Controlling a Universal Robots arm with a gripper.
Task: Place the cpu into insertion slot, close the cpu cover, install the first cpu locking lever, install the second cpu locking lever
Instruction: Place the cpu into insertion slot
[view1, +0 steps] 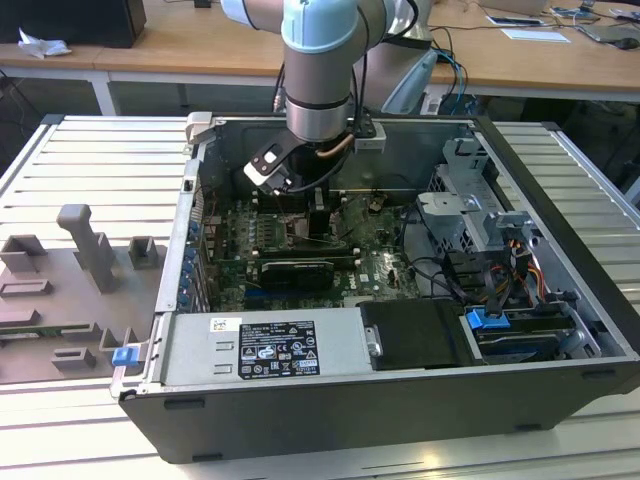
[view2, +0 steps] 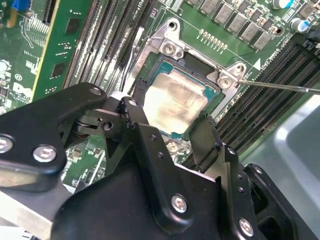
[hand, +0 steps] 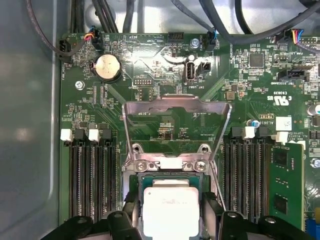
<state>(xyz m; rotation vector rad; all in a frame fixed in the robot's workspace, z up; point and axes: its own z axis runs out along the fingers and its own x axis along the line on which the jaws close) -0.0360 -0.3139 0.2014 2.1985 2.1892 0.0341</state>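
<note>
The arm (view1: 320, 60) reaches down into the open computer case (view1: 560, 200), and the gripper (view2: 167, 122) sits low over the green board. Its black fingers (view2: 134, 117) are spread fully open on either side of the cpu (hand: 170, 207), so the chip is not clamped between them.

The cpu lies flat, pale metal top up, right at the insertion slot (view2: 192, 62). A strip of dark socket shows beyond its far edge, inside the silver frame. I cannot tell whether the chip is fully seated or a touch above the socket.

The cpu cover (hand: 177, 106) stands swung up at the hinge side of the slot, and the board shows through its window. A thin locking lever (view2: 280, 86) sticks out from one corner of the frame, across the memory slots (hand: 92, 180) that flank the socket.

As for writing, the cpu's top carries only faint marks. The board has small white print near a coin battery (hand: 108, 67). A black label with white print covers the power supply box at the front of the case.
</note>
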